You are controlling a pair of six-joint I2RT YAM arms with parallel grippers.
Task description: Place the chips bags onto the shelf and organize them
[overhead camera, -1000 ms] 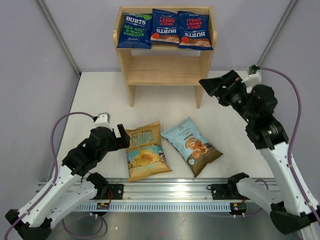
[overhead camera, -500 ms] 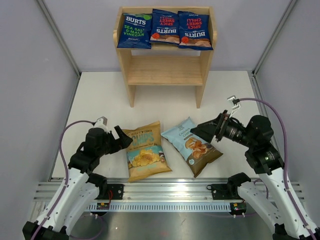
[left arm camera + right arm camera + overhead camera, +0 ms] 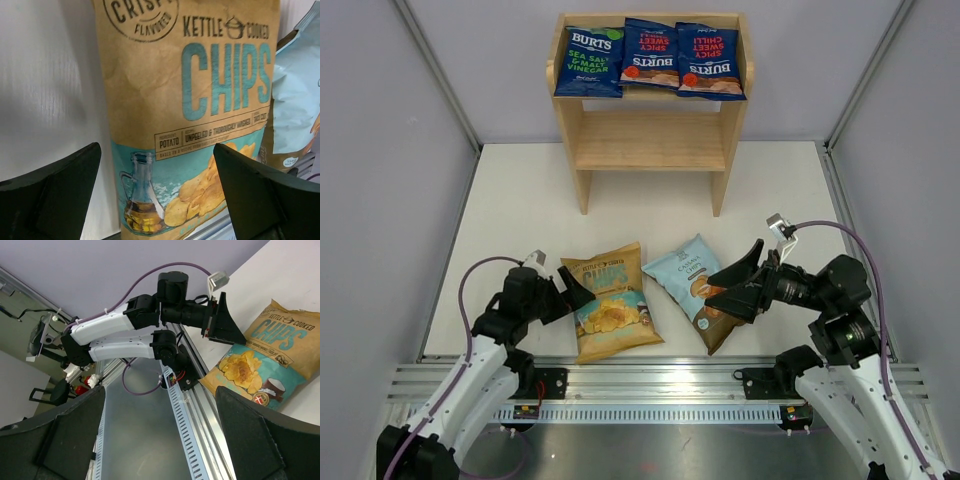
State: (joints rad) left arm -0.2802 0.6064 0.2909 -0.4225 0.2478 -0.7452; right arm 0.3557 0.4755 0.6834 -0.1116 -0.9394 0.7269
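Observation:
Three dark-blue Burts bags (image 3: 649, 60) lie side by side on the top tier of the light-wood shelf (image 3: 650, 138). The tan Chips bag (image 3: 610, 302) and the light-blue and brown bag (image 3: 695, 280) lie flat on the table near the front. My left gripper (image 3: 573, 292) is open and empty at the tan bag's left edge. The left wrist view shows the tan bag (image 3: 190, 100) between its open jaws (image 3: 157, 195). My right gripper (image 3: 722, 288) is open and empty, well above the light-blue bag's right side. In its wrist view (image 3: 160, 440) it faces the left arm and the tan bag (image 3: 272, 355).
The shelf's lower tier (image 3: 650, 155) holds nothing. Grey walls enclose the table on the left, back and right. A metal rail (image 3: 660, 380) with both arm bases runs along the near edge. The light-blue bag's edge (image 3: 295, 95) shows at the right in the left wrist view.
My right arm swung down from beside the shelf to well above the light-blue bag, turning to face left. My left arm sank and drew back a little beside the tan bag.

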